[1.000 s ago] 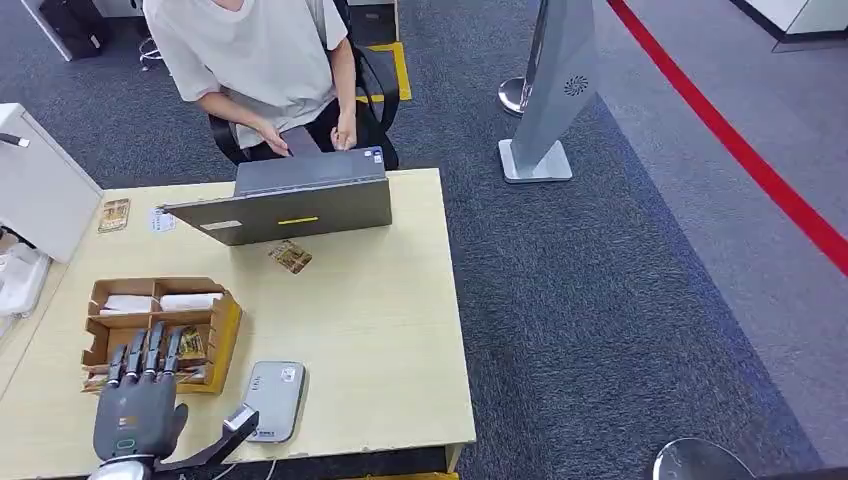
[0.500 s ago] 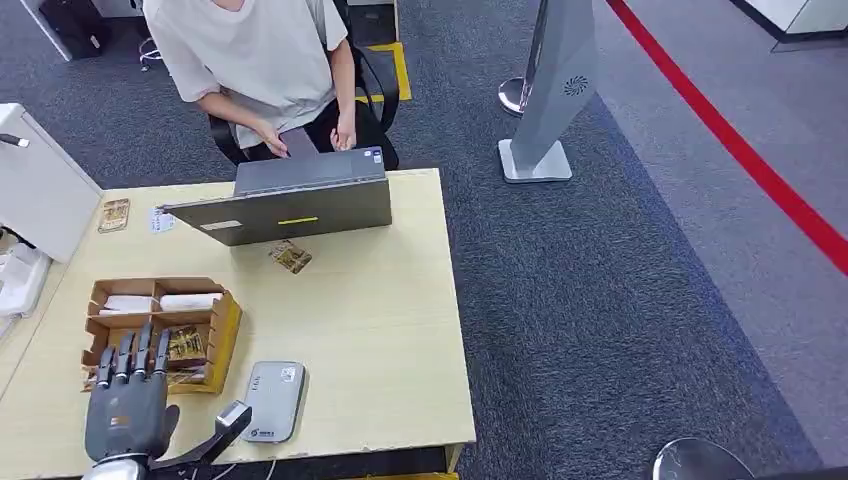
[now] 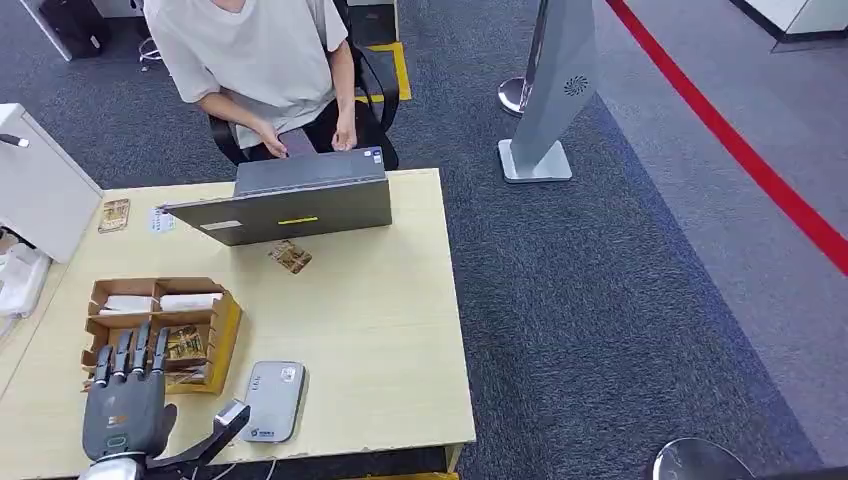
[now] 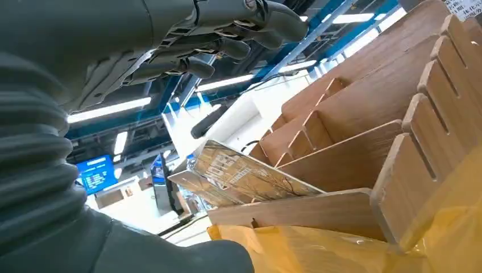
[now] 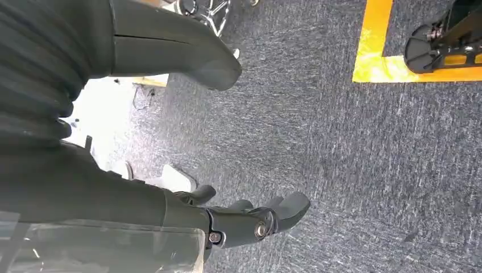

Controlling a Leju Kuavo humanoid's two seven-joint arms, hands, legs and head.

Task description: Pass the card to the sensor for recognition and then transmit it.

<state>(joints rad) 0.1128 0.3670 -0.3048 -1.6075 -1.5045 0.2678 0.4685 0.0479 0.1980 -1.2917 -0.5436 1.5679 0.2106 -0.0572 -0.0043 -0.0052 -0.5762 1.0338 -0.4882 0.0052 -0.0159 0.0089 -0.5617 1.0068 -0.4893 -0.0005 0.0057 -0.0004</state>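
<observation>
On the near left part of the pale wooden table point(image 3: 380, 330), the robot's left hand point(image 3: 125, 405) hovers over the brown wooden divided organizer box point(image 3: 215, 335), with its dark fingers point(image 3: 130, 352) stretched straight and apart, holding nothing. The patterned brown card point(image 4: 250, 176) leans tilted in a near compartment of this box, just under the fingers; in the left wrist view there is a gap between them, so the hand does not touch the card. Just to the right of the box lies the flat grey rounded card sensor point(image 3: 274, 400), near the front edge of the table. Farther away, a second patterned card point(image 3: 290, 257) lies flat on the table in front of the open grey laptop point(image 3: 290, 205). A third small card point(image 3: 114, 214) lies near the far left corner. Behind the laptop sits a person in a light shirt point(image 3: 255, 60). The right hand point(image 5: 250, 219) hangs over the grey carpet floor point(image 5: 364, 165), fingers loosely apart and empty.
</observation>
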